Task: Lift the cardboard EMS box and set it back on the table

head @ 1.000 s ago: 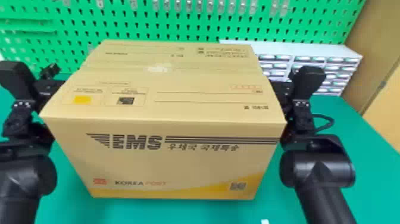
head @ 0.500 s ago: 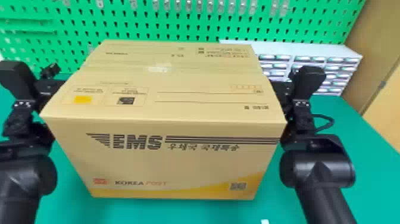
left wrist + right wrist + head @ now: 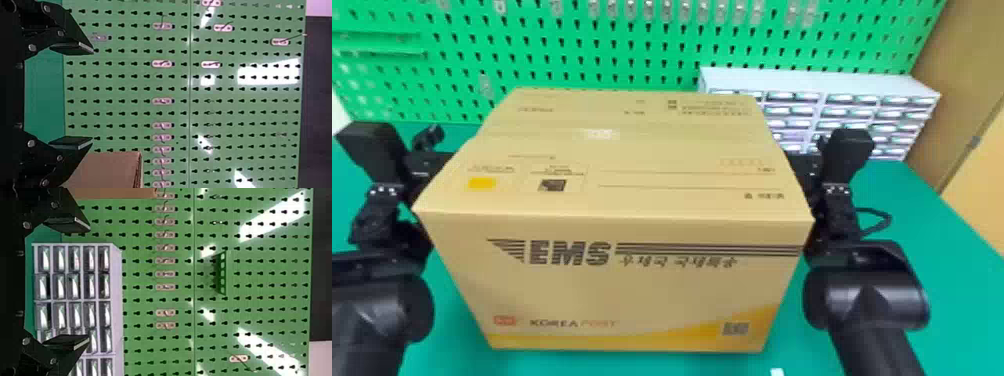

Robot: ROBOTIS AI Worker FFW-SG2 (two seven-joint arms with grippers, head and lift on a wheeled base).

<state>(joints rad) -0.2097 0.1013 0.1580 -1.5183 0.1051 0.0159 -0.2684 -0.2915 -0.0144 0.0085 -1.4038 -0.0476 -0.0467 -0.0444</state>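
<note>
Long axis running left to right and lettered face toward the robot, the EMS box (image 3: 612,280) sits upright between the left gripper (image 3: 433,152) and right gripper (image 3: 804,161), each with fingers spread, pressing on the box

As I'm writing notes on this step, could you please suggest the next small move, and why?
Probably lowering the box a little further toward the table, keeping the squeeze from both sides: the left tool and right tool stand open at opposite sides of the box, so any hold would seem to rely on side pressure.
</note>
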